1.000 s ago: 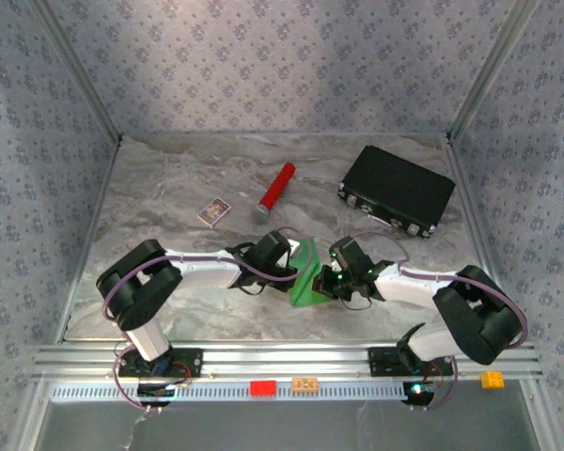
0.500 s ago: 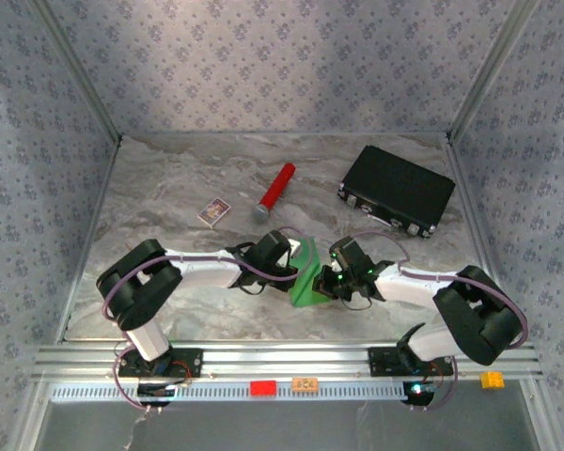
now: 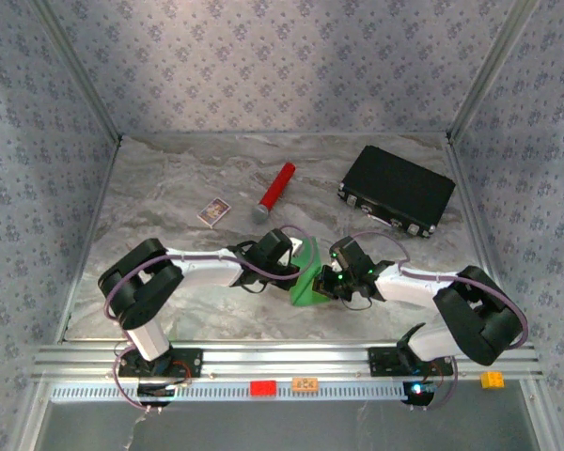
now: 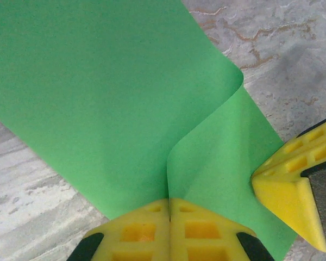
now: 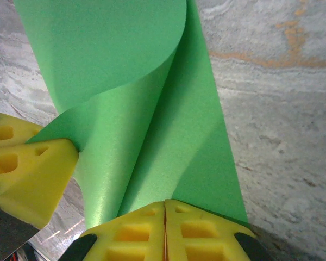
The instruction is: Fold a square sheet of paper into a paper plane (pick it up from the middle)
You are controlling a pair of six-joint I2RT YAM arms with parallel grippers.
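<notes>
The square sheet of paper [image 3: 306, 284] stands curled between both arms, at the near middle of the table [image 3: 169, 188]. The left tool [image 4: 169, 209] and right tool [image 5: 164, 213] each pinch it, only the left one's pads pressed together. I judge only 1 soft bend is formed, with no sharp crease, so every fold remains.

Enclosure: back wall [image 3: 282, 66], left wall [image 3: 28, 188] and right wall [image 3: 536, 188], all papered pale blue-grey with a small repeating floral motif, meeting at two slanting metal corner posts [image 3: 75, 70]. Work surface: table [image 3: 169, 178], grey marble pattern with tan veining, evenly lit. Near edge: ribbed aluminium rail [image 3: 291, 357] spanning the width.
</notes>
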